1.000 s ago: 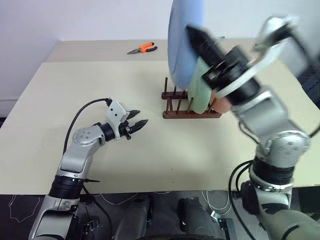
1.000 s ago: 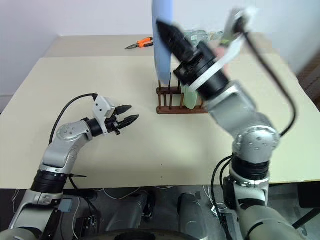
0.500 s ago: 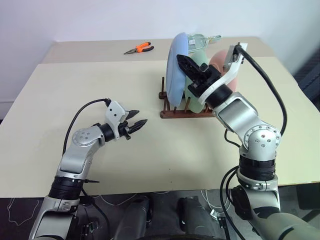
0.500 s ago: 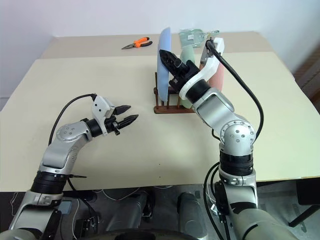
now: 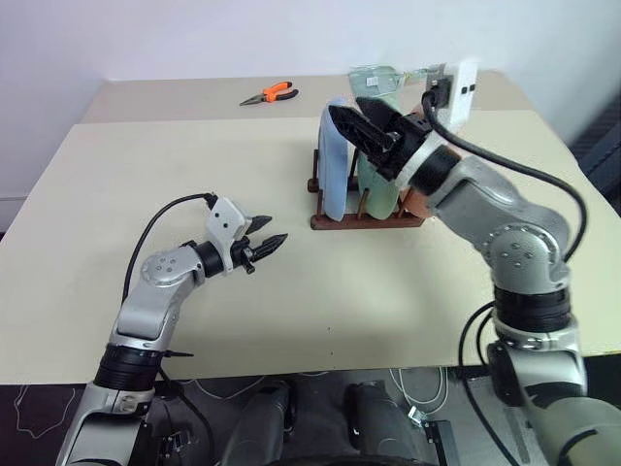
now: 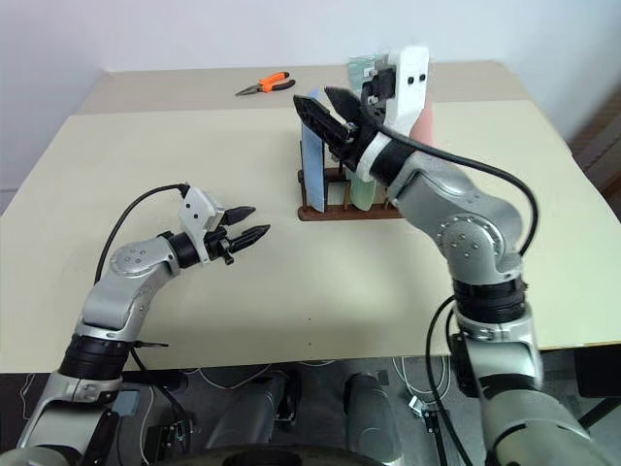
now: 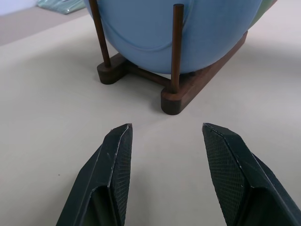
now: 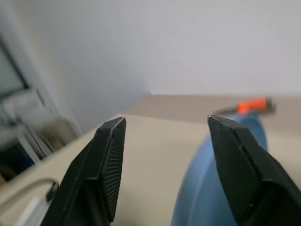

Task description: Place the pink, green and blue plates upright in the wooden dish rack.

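Observation:
The blue plate [image 5: 334, 165] stands upright at the left end of the wooden dish rack [image 5: 369, 222]. The green plate [image 5: 380, 190] stands to the right of it, and an edge of the pink plate [image 6: 425, 124] shows past my right arm. My right gripper [image 5: 347, 109] hovers open just over the blue plate's top rim, holding nothing. The right wrist view has that rim [image 8: 221, 188] between the spread fingers [image 8: 106, 165] and behind the right-hand one. My left gripper [image 5: 277, 228] hangs open and empty over the table, left of the rack. It faces the blue plate [image 7: 178, 28] and the rack's pegs [image 7: 177, 47].
Orange-handled pliers [image 5: 275, 93] lie on the far table [image 5: 175, 97] behind the rack. A clear greenish object [image 5: 374, 76] lies at the back near the rack. The beige table [image 5: 116, 194] stretches wide to the left and front.
My right gripper lowered the blue plate into the rack, then opened and let go of it as its wrist rolled. The left arm stayed still.

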